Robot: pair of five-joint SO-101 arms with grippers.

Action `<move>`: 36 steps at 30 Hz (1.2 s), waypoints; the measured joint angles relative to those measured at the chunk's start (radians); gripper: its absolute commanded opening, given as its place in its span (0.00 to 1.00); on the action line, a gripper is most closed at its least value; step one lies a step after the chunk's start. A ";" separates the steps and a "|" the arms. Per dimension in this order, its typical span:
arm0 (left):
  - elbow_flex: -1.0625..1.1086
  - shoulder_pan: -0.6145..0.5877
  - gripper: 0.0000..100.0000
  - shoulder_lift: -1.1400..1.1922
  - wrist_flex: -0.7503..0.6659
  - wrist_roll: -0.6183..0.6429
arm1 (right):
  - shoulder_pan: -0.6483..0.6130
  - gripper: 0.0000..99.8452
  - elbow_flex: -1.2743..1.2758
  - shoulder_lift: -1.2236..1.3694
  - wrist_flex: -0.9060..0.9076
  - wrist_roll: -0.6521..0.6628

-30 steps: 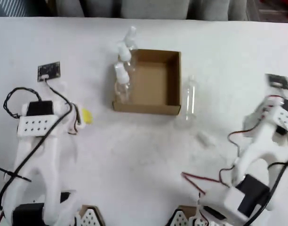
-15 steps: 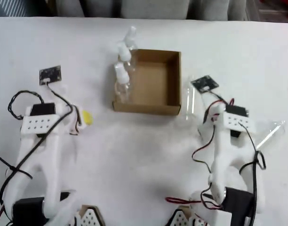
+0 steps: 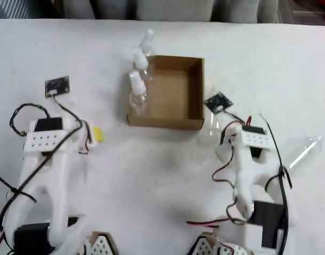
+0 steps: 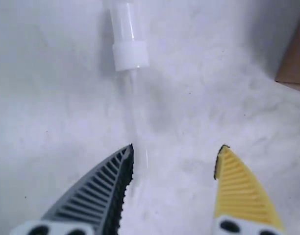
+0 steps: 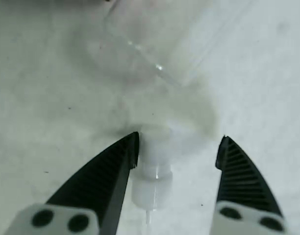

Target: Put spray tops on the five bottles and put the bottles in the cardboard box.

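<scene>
Right wrist view: right pincer (image 5: 179, 137) wide open, empty, straddling a spray top (image 5: 152, 186) near a clear bottle (image 5: 155, 44) (lying flat); left pincer (image 4: 176, 147) likewise open and empty, by a second spray top (image 4: 130, 49).

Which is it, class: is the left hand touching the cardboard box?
Apart. The left wrist view shows bare table between the left hand and the cardboard box.

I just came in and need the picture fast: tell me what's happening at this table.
It's a job of fitting spray tops to bottles, and it is mid-way. The left hand is open over a loose spray top lying on the table. The right hand is open around a second spray top, next to a clear bottle. Three topped bottles are in the cardboard box.
</scene>
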 measured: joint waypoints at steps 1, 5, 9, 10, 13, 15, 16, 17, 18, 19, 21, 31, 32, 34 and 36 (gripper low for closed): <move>0.000 0.000 0.26 0.000 0.000 -0.003 | 0.002 0.17 -0.008 0.014 0.000 0.000; 0.000 0.000 0.26 0.000 0.000 -0.003 | 0.002 0.00 -0.018 0.029 0.000 0.005; 0.000 0.000 0.26 0.000 0.000 -0.003 | -0.006 0.01 -0.021 0.031 0.000 0.006; 0.000 0.000 0.26 0.000 0.000 -0.003 | -0.005 0.02 -0.021 0.031 0.000 0.006; 0.000 0.000 0.26 0.000 0.000 -0.003 | -0.005 0.02 -0.038 0.028 0.029 -0.002; 0.000 0.000 0.26 0.000 0.000 -0.003 | -0.005 0.02 -0.074 -0.006 0.104 -0.054; 0.000 0.000 0.26 0.000 0.000 -0.003 | -0.005 0.02 -0.100 -0.031 0.150 -0.087; 0.000 0.000 0.26 0.000 0.000 -0.003 | -0.005 0.02 -0.126 -0.061 0.201 -0.123; 0.000 0.000 0.26 0.000 0.000 -0.003 | -0.005 0.02 -0.157 -0.095 0.255 -0.161; 0.000 0.000 0.26 0.000 0.000 -0.003 | -0.012 0.02 -0.186 -0.130 0.305 -0.207; 0.000 -0.003 0.26 0.000 0.000 -0.003 | -0.048 0.02 -0.247 -0.212 0.397 -0.299; 0.000 -0.118 0.26 0.000 -0.003 -0.003 | -0.586 0.02 -0.333 -0.391 0.500 -0.667; 0.000 -0.129 0.26 0.000 -0.015 -0.003 | -0.651 0.02 -0.334 -0.382 0.479 -0.690; 0.000 -0.150 0.26 0.000 -0.031 -0.003 | -0.756 0.02 -0.334 -0.344 0.425 -0.724; 0.000 -0.166 0.26 0.000 -0.038 -0.002 | -0.829 0.02 -0.334 -0.285 0.365 -0.746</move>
